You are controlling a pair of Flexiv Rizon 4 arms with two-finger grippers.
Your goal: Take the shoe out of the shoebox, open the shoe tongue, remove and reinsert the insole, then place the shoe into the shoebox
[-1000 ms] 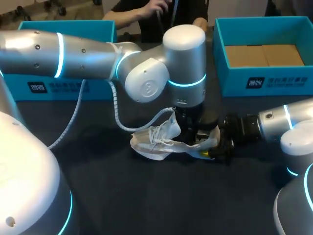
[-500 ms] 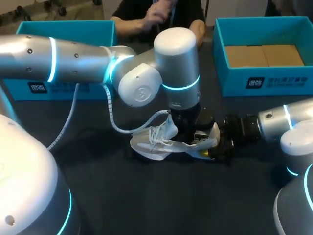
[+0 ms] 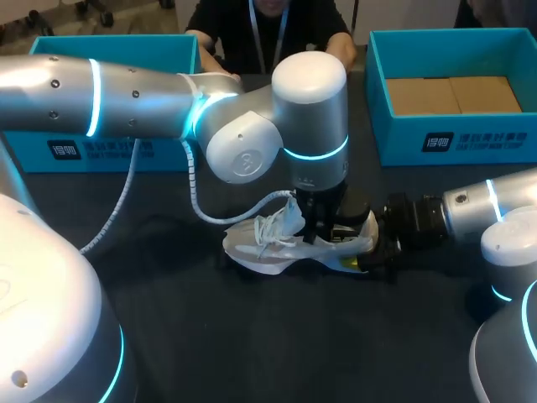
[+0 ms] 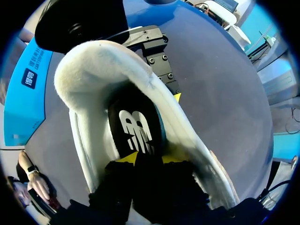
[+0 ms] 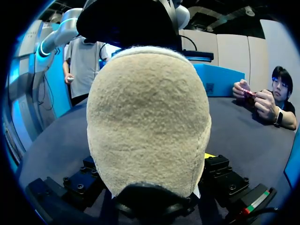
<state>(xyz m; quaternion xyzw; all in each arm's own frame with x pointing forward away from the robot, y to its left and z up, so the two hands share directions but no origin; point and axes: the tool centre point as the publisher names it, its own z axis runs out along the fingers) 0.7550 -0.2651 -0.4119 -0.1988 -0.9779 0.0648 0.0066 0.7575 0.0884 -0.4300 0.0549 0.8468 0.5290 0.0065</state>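
Observation:
A white shoe (image 3: 281,243) stands upright on the dark table, mid-table, toe to the left. My left gripper (image 3: 323,233) comes straight down into its opening. In the left wrist view the left gripper (image 4: 149,159) is inside the shoe (image 4: 93,75), its yellow tips pinching the near end of the black insole (image 4: 136,124). My right gripper (image 3: 371,249) holds the heel from the right. In the right wrist view the fuzzy heel (image 5: 150,117) fills the space in my right gripper (image 5: 150,161), whose fingers press both sides of it.
A teal shoebox (image 3: 470,138) with a cardboard floor stands at the back right. Another teal box (image 3: 92,151) stands at the back left. The left arm's big elbow (image 3: 310,109) hangs over the table's middle. A grey cable (image 3: 210,214) loops beside the shoe.
The left wrist shifted slightly and settled over the shoe's opening, and its fingers have drawn closer together inside. The shoe and the right arm have stayed put.

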